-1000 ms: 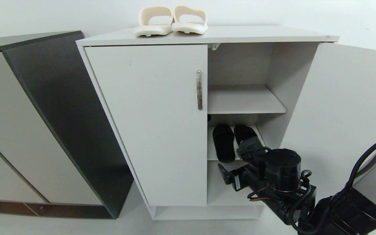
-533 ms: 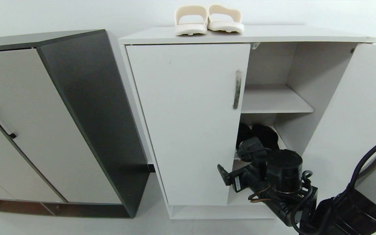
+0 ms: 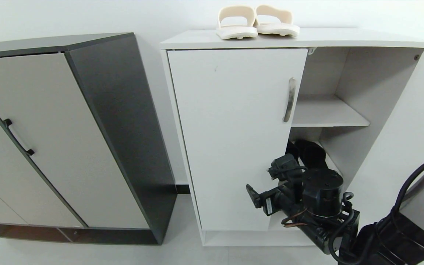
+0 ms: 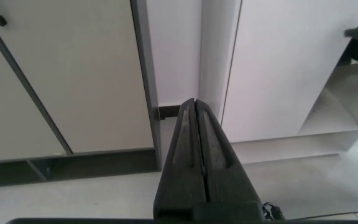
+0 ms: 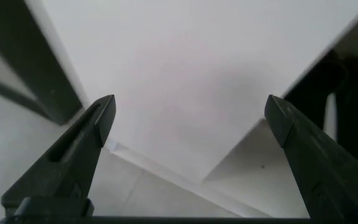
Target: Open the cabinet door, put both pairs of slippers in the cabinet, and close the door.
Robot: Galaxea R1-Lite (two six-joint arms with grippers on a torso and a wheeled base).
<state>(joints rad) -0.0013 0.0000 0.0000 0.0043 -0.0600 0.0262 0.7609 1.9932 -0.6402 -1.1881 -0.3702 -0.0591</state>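
Observation:
A beige pair of slippers [image 3: 258, 21] lies on top of the white cabinet [image 3: 344, 36]. The cabinet's left door [image 3: 234, 140] is closed and its right door [image 3: 410, 125] stands swung open. A black pair of slippers [image 3: 310, 152] rests on the middle shelf, partly hidden by the closed door and my right arm. My right gripper [image 3: 283, 168] hangs low in front of the opening, open and holding nothing. In the right wrist view this gripper [image 5: 189, 106] faces the closed door [image 5: 185, 56], with the black slippers [image 5: 347, 81] off to one side. My left gripper [image 4: 195, 104] is shut and empty above the floor.
A dark grey cabinet [image 3: 98, 121] with pale doors stands left of the white one, with a narrow gap [image 4: 176, 56] between them. The upper shelf [image 3: 326, 112] of the white cabinet is bare. Grey floor [image 3: 182, 254] lies in front.
The whole head picture has shifted right, so the camera has moved. The closed door now hides more of the black slippers. My right arm keeps its place in the picture.

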